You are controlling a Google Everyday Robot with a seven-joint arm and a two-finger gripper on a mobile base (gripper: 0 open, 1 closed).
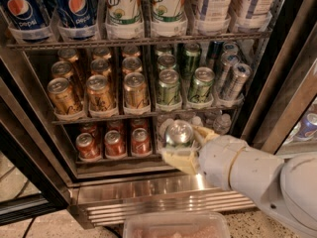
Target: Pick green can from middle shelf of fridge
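The gripper point(188, 145) grips 1 green can point(179, 132) upright, silver top showing, outside the fridge point(148, 197) and below the middle shelf point(99, 117), judged clear of the 2 shelved front cans point(168, 87) to avoid toppling them.

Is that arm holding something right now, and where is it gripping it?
Yes. The gripper holds the green can by its sides, just below the silver top, in front of the fridge.
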